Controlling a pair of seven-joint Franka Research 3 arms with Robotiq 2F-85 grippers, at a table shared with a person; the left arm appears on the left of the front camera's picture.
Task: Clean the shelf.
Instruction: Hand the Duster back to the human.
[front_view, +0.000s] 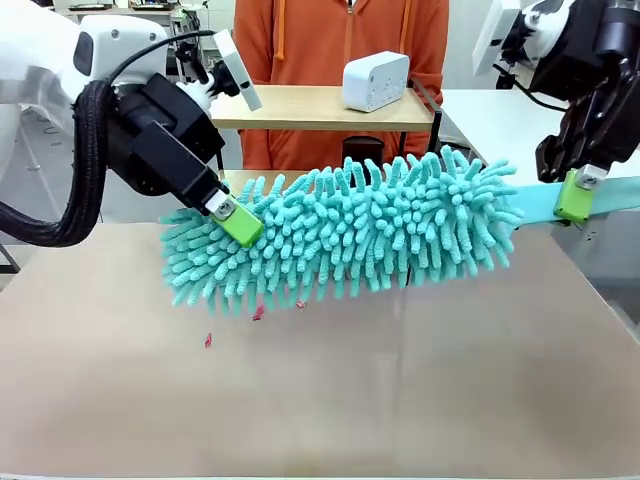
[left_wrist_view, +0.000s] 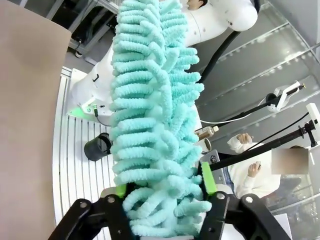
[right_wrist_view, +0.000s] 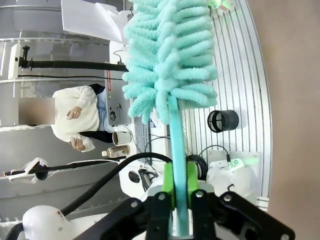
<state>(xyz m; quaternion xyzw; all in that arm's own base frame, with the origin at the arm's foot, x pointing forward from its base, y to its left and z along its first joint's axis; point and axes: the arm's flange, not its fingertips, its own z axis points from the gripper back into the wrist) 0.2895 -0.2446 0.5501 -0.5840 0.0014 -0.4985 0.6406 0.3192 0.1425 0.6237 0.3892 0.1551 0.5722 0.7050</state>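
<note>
A: Above the brown tabletop (front_view: 330, 400), between the two arms, hangs a teal chenille duster (front_view: 350, 235), held level and clear of the surface. Far behind it stands the shelf (front_view: 310, 108), near the person in the orange top (front_view: 340, 40), with a white box (front_view: 376, 80) on its upper board.

B: Tool states?

A: Right tool (front_view: 575, 195): pads pressed together on the duster's flat teal handle (right_wrist_view: 177, 150); the right wrist view shows the handle pinched between the green pads. Left tool (left_wrist_view: 165, 200): jaws drawn in around the fluffy free end, green pads sunk into the pile on both sides, so it is pinching the duster head.

B: Progress on the cleaning?

A: My judgement: early. The duster is not touching the shelf, and the box is on the top board. Wiping either board looks still to be done. A few small red specks (front_view: 258, 313) lie on the tabletop below the duster.

B: Any print or brands?

A: A white label with red lettering shows in the right wrist view (right_wrist_view: 114, 95), too small to read. Nothing legible on the box or the duster.
</note>
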